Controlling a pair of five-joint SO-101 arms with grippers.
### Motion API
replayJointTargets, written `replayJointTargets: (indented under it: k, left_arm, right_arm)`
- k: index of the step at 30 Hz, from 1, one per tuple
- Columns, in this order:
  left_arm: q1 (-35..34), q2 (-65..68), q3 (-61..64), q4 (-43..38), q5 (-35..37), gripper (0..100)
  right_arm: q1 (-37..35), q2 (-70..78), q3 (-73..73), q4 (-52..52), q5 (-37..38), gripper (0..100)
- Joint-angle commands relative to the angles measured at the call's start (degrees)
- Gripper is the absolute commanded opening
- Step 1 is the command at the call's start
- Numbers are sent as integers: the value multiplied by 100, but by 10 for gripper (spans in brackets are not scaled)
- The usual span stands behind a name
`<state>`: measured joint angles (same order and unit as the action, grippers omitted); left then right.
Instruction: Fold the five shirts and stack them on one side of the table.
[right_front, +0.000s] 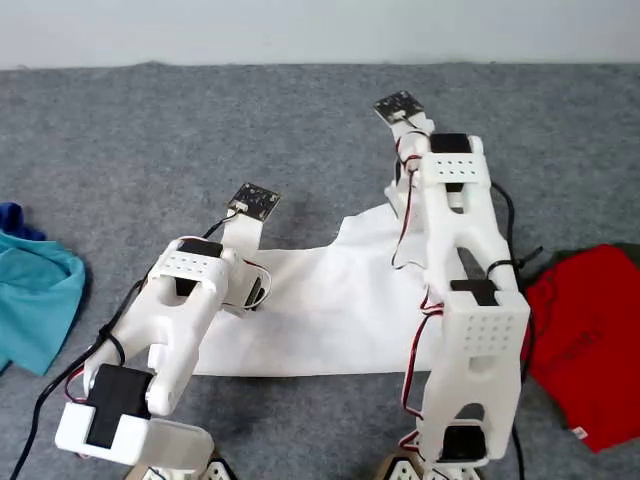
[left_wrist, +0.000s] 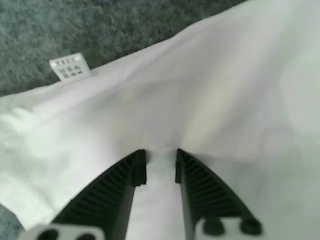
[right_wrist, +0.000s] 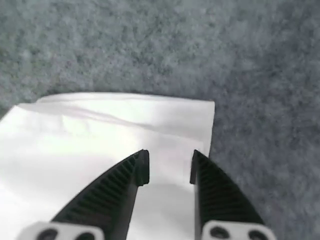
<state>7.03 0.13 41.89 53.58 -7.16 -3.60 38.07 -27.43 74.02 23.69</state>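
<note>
1. Left wrist view: the left gripper (left_wrist: 158, 167) has its fingers close together on a narrow ridge of the white shirt (left_wrist: 215, 95). Creases run in towards the tips, but they stand part open, not pinching cloth. A small sewn tag (left_wrist: 70, 67) sits at the shirt's edge just beyond, against the grey table cover (left_wrist: 75, 25)
2. Right wrist view: the right gripper (right_wrist: 170, 170) hangs with fingers spread and nothing between them, over a squared corner of the shirt, with bare cover just past that corner
3. High view: the shirt lies flat between the two arms, its long axis running left to right. The left arm meets it near its left end; the right arm stretches farther, to the far right corner
4. Most of the cloth lies right of the left fingers and on the near left of the right ones, so I judge that a fold would carry the points under both grippers across the short axis, towards the near edge
5. A teal shirt (right_front: 35, 290) lies crumpled far left and a red shirt (right_front: 590, 330) far right, both well apart from the white one
</note>
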Motion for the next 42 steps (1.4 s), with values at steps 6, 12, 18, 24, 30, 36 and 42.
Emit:
replayJointTargets:
  k: [6, 12, 18, 24, 30, 36, 42]
  left_arm:
    - [0, -97, 13, -79, 62, 108]
    - [0, -97, 13, -79, 62, 108]
    - [0, -97, 13, -79, 62, 108]
    - [0, -97, 13, -79, 62, 108]
    - [0, -97, 13, -79, 62, 108]
    - [0, -97, 13, -79, 62, 108]
    - [0, -97, 13, -79, 62, 108]
  right_arm:
    - [400, -198, -527, 699, 35, 156]
    - [338, -4, -527, 708, 53, 154]
    - [215, 409, -677, 716, 70, 98]
    - [242, 391, -738, 708, 70, 14]
    - [251, 374, -976, 760, 70, 9]
    - [233, 365, -1108, 936, 70, 9]
    - [215, 127, -1275, 1288, 70, 9]
